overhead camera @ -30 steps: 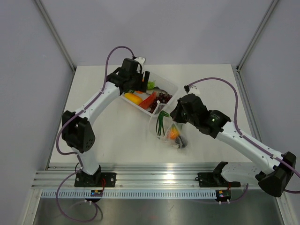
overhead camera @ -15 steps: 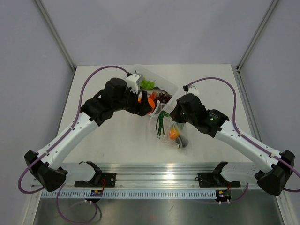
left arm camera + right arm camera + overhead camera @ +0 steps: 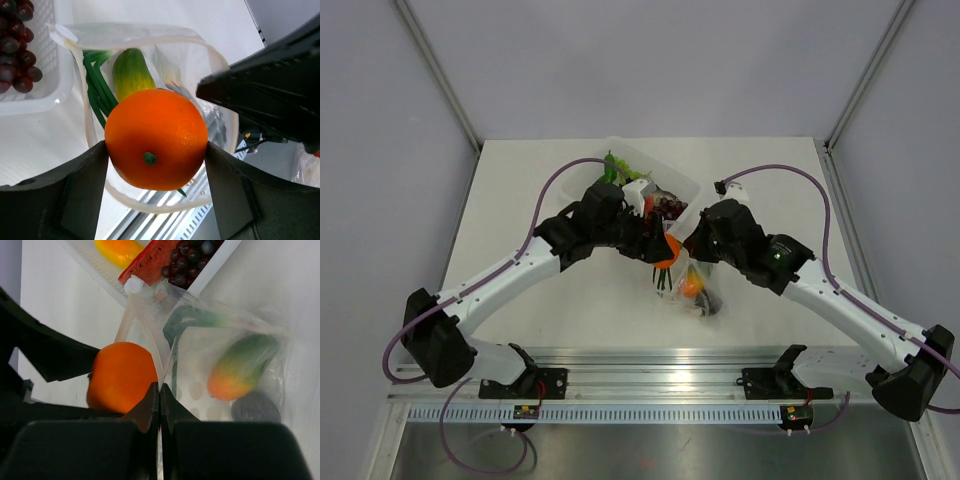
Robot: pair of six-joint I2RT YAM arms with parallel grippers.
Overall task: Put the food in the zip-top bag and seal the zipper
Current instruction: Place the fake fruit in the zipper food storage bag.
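Observation:
My left gripper (image 3: 156, 165) has an orange (image 3: 156, 137) between its fingers and holds it just over the open mouth of the zip-top bag (image 3: 150, 36). A green onion (image 3: 97, 85) and a green-and-orange fruit (image 3: 242, 365) lie inside the bag, along with a dark round fruit (image 3: 256, 407). My right gripper (image 3: 160, 390) is shut on the bag's mouth edge beside the zipper (image 3: 142, 325) and holds it up. In the top view the orange (image 3: 665, 250) sits between the two grippers, above the bag (image 3: 698, 292).
The white tray (image 3: 685, 188) stands just behind the bag. It holds dark grapes (image 3: 187, 260), a red watermelon slice (image 3: 150, 262) and a yellow piece (image 3: 117, 250). Both arms meet at the table's middle. The metal rail (image 3: 640, 385) runs along the near edge.
The left arm has swung from the tray down and to the right, carrying the orange to the bag's mouth. The right gripper has kept its hold on the bag.

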